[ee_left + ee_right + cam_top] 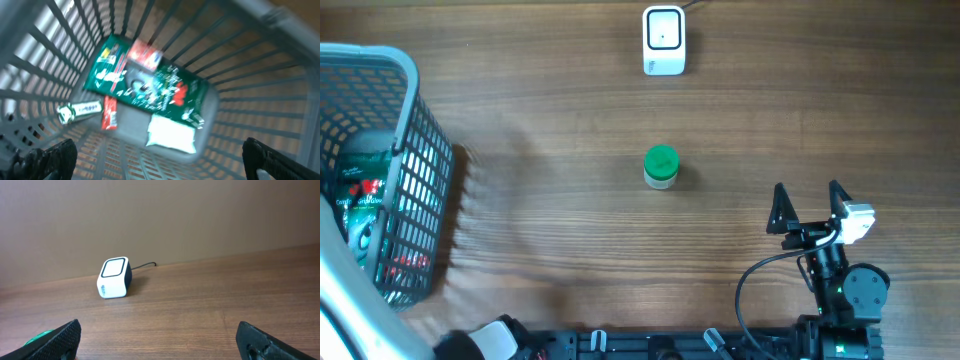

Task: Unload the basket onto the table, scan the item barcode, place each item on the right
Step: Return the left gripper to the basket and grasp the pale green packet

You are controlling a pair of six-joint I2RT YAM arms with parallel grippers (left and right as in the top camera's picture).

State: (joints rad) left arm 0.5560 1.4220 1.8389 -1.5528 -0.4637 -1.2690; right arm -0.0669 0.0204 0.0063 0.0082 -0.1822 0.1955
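Observation:
The white barcode scanner [664,40] stands at the far middle of the table, also seen in the right wrist view [114,278]. A small jar with a green lid [661,166] stands upright mid-table. My right gripper [807,195] is open and empty, near the front right, with the jar's lid [37,339] peeking past its left finger. My left gripper [162,165] hangs open over the grey basket [415,120], looking down on a green packet [150,85], a white pouch [172,132], a tube [80,111] and a red bar [110,112]. It touches none of them.
The basket's slatted walls [240,60] rise around the left gripper. A cable runs from the scanner toward the back edge. My left arm's white link [340,290] crosses the front left corner. The right arm's base [850,295] sits at the front right.

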